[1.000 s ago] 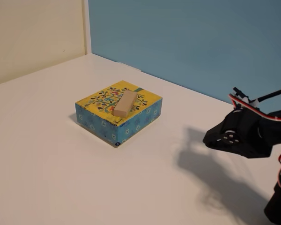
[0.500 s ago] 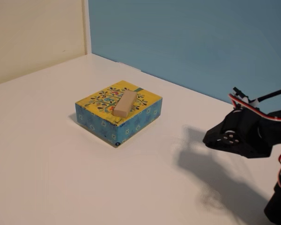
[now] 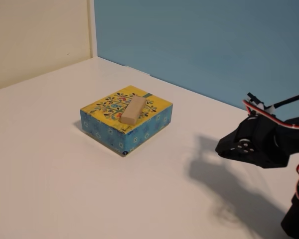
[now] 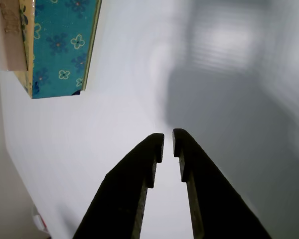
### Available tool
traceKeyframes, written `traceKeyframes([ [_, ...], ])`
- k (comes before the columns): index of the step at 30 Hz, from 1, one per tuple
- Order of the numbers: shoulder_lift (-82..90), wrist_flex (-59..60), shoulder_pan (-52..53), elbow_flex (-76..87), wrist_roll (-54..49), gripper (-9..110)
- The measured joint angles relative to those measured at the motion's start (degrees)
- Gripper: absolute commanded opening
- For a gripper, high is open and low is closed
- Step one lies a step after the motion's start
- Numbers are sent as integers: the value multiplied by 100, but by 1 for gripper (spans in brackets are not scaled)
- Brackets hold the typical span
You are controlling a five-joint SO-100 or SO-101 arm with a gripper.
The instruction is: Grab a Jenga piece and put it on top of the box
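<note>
Wrist view: box (image 4: 60, 50) cut off

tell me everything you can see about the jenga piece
The Jenga piece is a small, stamped light-tan block, seemingly wood, elongated with squared ends. It lies flat on the yellow patterned top of the box, running diagonally in the fixed view. Only the box touches it. The wrist view shows just a sliver of it.

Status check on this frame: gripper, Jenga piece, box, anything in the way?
Gripper empty, jaws nearly closed, clear of the box. Jenga piece flat on the box top. Nothing in the way.
</note>
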Motion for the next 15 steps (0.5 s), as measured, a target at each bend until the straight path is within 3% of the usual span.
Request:
traceKeyframes([
  [15, 0, 0, -44, 0, -79, 0],
])
